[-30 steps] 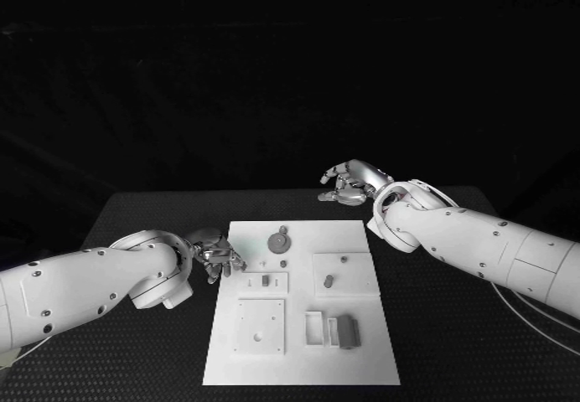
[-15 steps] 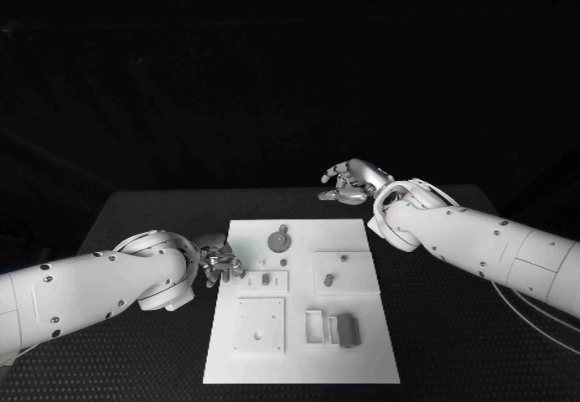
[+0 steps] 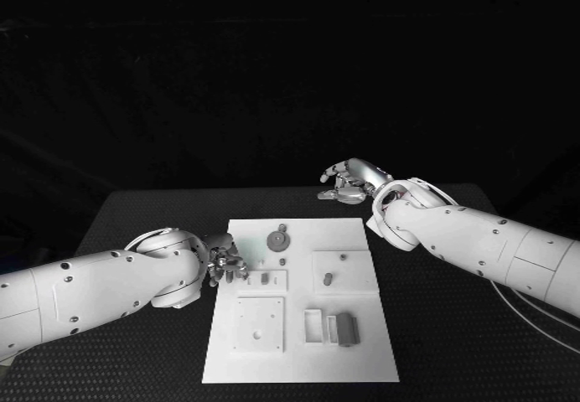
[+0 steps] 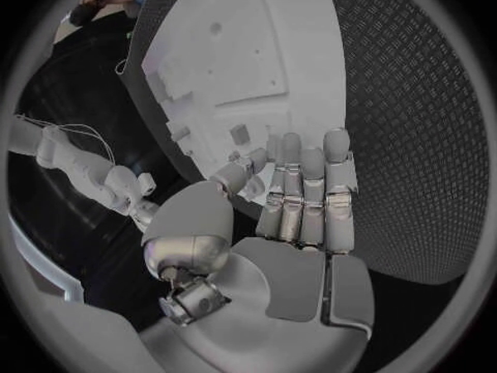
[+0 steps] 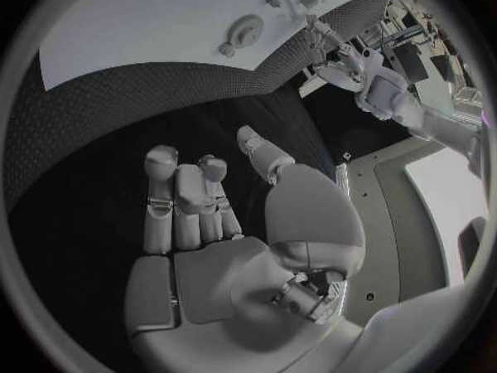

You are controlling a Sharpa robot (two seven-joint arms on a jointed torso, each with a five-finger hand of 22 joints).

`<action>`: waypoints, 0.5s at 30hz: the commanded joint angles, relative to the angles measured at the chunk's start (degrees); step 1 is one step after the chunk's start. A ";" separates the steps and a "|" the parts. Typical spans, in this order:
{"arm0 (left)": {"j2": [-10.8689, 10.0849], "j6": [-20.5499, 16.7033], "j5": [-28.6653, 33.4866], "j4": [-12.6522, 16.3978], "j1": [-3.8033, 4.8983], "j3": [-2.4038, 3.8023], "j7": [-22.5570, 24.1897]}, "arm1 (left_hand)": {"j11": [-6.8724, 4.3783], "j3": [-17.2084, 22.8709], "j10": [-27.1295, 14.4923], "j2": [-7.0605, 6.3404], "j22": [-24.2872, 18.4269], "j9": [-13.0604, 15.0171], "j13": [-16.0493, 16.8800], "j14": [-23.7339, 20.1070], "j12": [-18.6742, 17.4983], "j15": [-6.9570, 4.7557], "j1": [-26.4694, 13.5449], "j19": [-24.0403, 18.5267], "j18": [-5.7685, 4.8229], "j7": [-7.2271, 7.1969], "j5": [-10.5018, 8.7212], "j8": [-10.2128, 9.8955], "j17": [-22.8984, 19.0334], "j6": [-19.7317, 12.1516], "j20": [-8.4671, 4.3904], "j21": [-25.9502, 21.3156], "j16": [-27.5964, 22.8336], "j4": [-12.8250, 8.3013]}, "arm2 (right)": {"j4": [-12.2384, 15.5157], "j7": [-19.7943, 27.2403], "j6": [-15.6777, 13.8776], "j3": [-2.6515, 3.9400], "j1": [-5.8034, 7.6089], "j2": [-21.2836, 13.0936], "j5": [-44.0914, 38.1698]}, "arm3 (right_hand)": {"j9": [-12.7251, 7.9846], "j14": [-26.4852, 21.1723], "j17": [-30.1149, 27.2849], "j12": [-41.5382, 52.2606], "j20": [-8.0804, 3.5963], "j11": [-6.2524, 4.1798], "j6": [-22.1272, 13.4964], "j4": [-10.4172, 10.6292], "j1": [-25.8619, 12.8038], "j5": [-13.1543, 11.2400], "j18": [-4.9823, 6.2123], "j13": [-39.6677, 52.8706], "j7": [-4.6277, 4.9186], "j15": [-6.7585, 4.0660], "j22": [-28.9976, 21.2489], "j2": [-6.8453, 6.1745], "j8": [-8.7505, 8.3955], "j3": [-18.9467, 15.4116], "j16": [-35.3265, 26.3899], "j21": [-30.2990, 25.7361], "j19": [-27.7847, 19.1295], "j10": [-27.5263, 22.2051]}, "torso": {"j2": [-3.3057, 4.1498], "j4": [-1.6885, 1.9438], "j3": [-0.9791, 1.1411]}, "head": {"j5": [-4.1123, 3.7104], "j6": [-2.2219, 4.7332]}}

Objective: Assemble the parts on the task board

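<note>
Head view — task board (image 3: pixel 302 352) lengthwise, near-to-far

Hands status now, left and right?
Left hand: mostly closed, probably holding a small part, at the task board edge.
Right hand: open, empty, beyond the board.

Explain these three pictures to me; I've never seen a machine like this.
It is a robot with two white arms, each ending in a silver hand. One picture looks down from its head at a black table. The other two come from fisheye cameras at each wrist, behind that hand. On the table lies a white board carrying small grey parts, such as a round disc and a dark block. The left hand hovers at the board's left edge, fingers curled, probably holding a small part. The right hand hangs beyond the board's far end, fingers curled, empty.
</note>
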 commanded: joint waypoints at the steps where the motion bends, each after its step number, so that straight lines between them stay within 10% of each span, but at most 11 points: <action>1: 0.30 1.93 -1.57 -0.01 -0.06 0.03 -1.08 | -0.02 0.27 0.38 0.48 1.35 0.24 0.06 0.82 0.24 -1.39 -0.08 1.02 2.17 0.11 0.19 1.02 0.06 0.41 -0.94 0.20 0.22 0.02 | 0.10 0.10 0.66 0.01 -0.03 -0.01 -0.08 | -0.06 -0.42 0.02 0.27 -0.36 0.10 0.19 0.31 -0.44 -0.15 4.47 -0.05 0.50 0.11 0.92 0.08 0.22 -0.03 -0.28 -0.36 -0.05 -0.46 | -0.02 0.01 0.04 | -0.07 -0.05; 15: 1.54 3.01 -1.62 -0.82 -0.25 0.04 -1.96 | -0.15 0.42 0.61 0.46 1.36 0.25 0.15 1.08 0.48 -1.53 -0.30 1.25 2.18 0.08 0.29 1.10 0.14 0.43 -1.09 0.50 0.34 0.02 | 0.11 0.09 0.69 0.01 -0.08 -0.01 -0.06 | -0.06 -0.42 0.04 0.28 -0.36 0.10 0.18 0.37 -0.47 -0.15 4.47 -0.07 0.50 0.11 0.92 0.06 0.22 -0.03 -0.28 -0.37 -0.06 -0.48 | -0.02 0.06 0.01 | -0.16 -0.10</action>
